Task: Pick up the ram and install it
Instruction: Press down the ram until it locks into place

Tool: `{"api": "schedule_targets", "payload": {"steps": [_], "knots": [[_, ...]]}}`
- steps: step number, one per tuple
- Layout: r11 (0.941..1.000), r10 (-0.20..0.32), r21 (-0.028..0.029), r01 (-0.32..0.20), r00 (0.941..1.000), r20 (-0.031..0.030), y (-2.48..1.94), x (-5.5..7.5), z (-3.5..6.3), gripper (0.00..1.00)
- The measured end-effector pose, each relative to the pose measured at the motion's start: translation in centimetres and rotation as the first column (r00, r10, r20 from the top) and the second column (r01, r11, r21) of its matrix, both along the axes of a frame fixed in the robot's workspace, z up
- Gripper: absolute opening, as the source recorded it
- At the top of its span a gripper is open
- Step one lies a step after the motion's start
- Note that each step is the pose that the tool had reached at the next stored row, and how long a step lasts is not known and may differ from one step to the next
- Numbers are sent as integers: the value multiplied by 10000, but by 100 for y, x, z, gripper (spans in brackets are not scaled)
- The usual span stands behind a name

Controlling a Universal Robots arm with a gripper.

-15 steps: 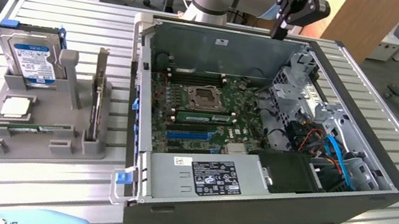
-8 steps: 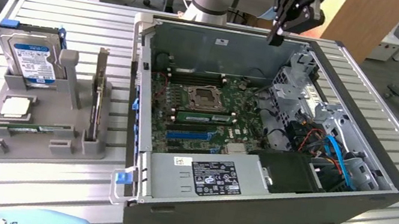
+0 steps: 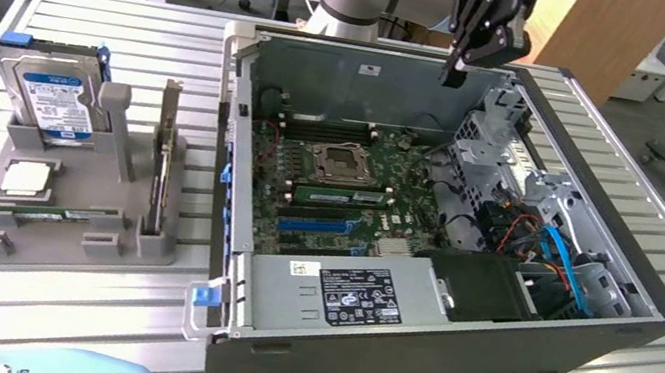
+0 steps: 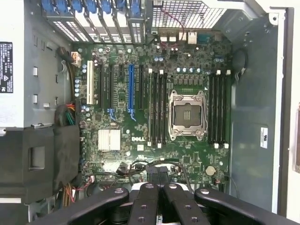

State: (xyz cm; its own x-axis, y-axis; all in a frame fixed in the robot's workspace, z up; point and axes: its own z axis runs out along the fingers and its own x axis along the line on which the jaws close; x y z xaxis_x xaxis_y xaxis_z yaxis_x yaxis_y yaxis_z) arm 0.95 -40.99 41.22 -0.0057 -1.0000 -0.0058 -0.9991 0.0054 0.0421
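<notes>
The ram [image 3: 41, 213] is a thin green stick lying flat in the front slot of the grey holder [image 3: 91, 253], on the exterior view's left. My gripper [image 3: 455, 75] hangs over the back of the open computer case [image 3: 412, 362], far from the ram. Its fingers are shut with nothing visible between them. In the wrist view the gripper [image 4: 158, 174] points down at the green motherboard [image 4: 187, 159]. The long black memory slots [image 4: 157, 108] lie on either side of the processor socket [image 4: 187, 114].
The grey holder also carries a blue-labelled hard drive [image 3: 51, 94], an upright dark expansion card [image 3: 163, 148] and a square chip [image 3: 25, 180]. Inside the case are a drive cage [image 3: 502, 144], blue cables [image 3: 559, 260] and a power supply [image 3: 342, 295]. The case walls stand high around the board.
</notes>
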Motion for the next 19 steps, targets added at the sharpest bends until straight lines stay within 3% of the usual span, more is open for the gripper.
{"api": "schedule_targets", "payload": {"steps": [19], "knots": [[10000,-30,-1,30,10000,0,0,-3,-346,10]]}}
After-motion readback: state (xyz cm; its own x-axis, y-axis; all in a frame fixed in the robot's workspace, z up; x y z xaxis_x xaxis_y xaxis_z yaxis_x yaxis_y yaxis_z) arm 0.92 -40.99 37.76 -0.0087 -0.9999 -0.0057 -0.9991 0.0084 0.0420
